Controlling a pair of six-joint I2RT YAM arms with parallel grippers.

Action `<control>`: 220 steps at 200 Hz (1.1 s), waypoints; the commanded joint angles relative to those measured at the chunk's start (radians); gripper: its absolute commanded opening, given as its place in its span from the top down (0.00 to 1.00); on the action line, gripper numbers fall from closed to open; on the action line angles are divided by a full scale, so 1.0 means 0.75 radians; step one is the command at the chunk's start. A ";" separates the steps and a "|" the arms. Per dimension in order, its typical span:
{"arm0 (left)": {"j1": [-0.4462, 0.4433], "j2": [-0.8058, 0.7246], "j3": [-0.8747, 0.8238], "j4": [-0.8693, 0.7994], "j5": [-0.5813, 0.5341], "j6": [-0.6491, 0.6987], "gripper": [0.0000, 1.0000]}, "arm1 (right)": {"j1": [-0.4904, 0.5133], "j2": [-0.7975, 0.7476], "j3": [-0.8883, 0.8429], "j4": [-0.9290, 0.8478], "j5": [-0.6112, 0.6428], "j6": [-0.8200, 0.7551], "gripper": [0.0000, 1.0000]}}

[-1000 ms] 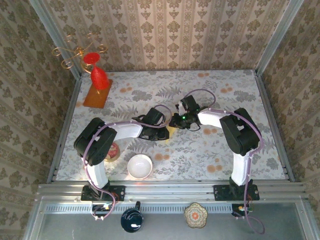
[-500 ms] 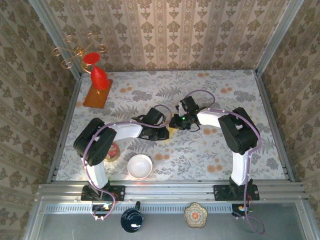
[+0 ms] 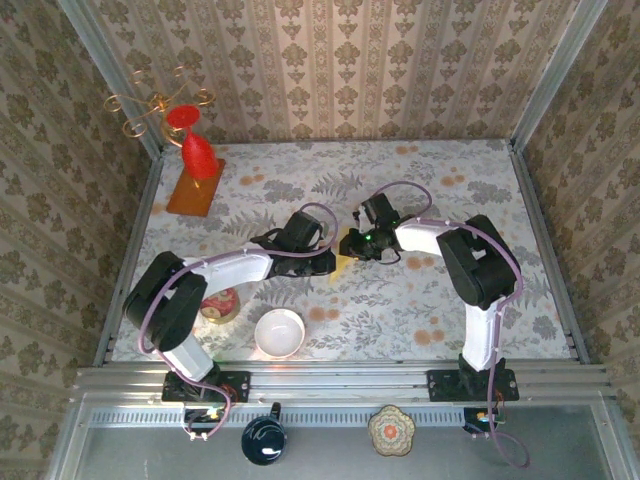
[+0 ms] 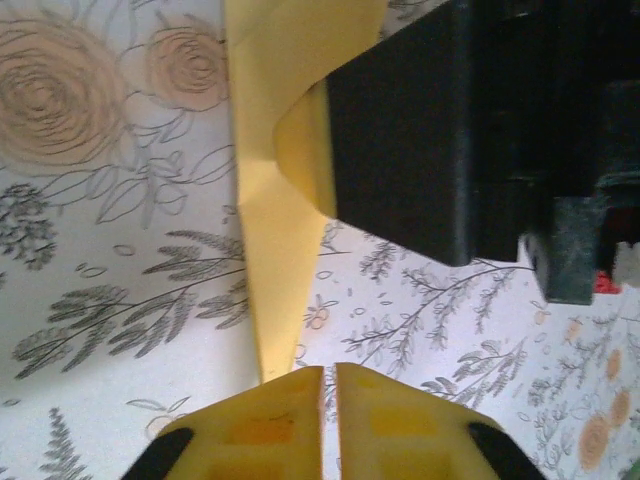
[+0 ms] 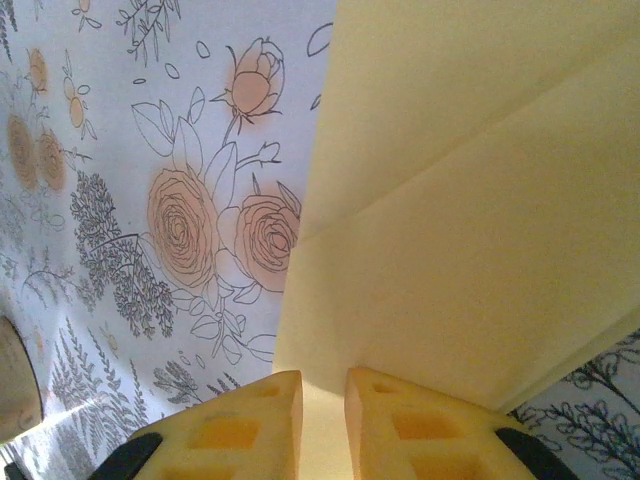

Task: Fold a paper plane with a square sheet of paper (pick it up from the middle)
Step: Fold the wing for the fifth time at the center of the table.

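White bowl set near the front of the bench, left gripper seen with jaws pressed together beside the tip of the folded yellow paper, paper laid mid-bench, its edge under the slightly open jaws of the right gripper, orange board placed far left.

The white left arm and white right arm bend inward, wrists low, hands almost tip to tip. The left hand has its yellow fingers pressed together. The right hand rests on a pale yellow folded sheet of paper with its near-closed yellow fingers.
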 commanded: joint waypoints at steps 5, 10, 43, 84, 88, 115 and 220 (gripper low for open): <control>-0.015 0.074 0.034 0.050 0.090 -0.005 0.92 | 0.004 -0.017 -0.067 -0.043 0.001 0.056 0.78; -0.014 0.091 0.044 0.048 0.096 -0.005 0.93 | 0.004 -0.015 -0.070 -0.042 -0.001 0.057 0.78; -0.008 0.208 0.136 0.000 0.119 0.003 0.96 | 0.004 -0.015 -0.068 -0.038 -0.006 0.056 0.79; 0.002 0.277 0.188 -0.014 0.108 0.001 0.98 | 0.004 -0.009 -0.066 -0.035 -0.007 0.055 0.80; 0.003 0.282 0.191 -0.020 0.104 0.001 0.99 | 0.004 -0.006 -0.067 -0.035 -0.007 0.055 0.80; 0.007 0.302 0.189 -0.041 0.081 0.006 0.99 | 0.002 -0.002 -0.072 -0.031 -0.007 0.061 0.81; -0.039 0.288 0.049 -0.050 0.055 -0.067 1.00 | -0.008 0.021 -0.067 -0.054 0.033 0.068 0.83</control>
